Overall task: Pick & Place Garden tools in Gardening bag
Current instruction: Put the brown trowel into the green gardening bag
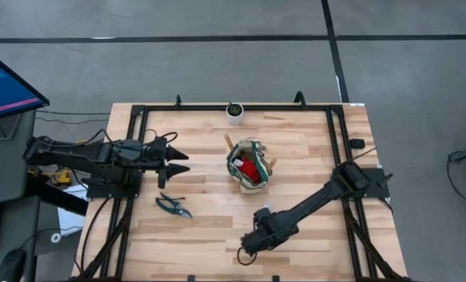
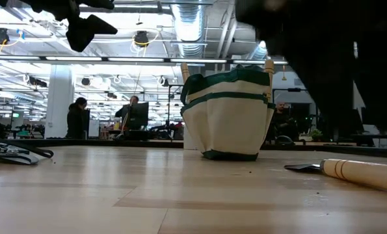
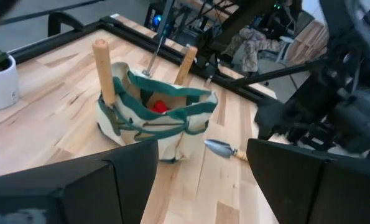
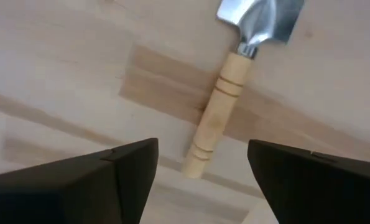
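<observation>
The cream gardening bag (image 1: pixel 247 166) with green trim stands upright mid-table. Two wooden handles (image 3: pixel 102 62) stick out of its top, and a red item lies inside. A trowel (image 4: pixel 221 115) with a silver blade and a wooden handle lies flat on the table. My right gripper (image 4: pixel 202 150) hovers open just above the free end of its handle, one finger on either side, touching nothing. It shows near the table's front edge in the high view (image 1: pixel 250 247). The pruning shears (image 1: pixel 174 206) lie flat at the front left. My left gripper (image 1: pixel 184 160) is open and empty in the air, left of the bag.
A small white pot with a green plant (image 1: pixel 234 112) stands at the table's far edge, behind the bag. A black frame (image 1: pixel 139 110) runs round the tabletop. Bare wood lies between the bag and the shears. People sit at desks in the room beyond (image 2: pixel 76 117).
</observation>
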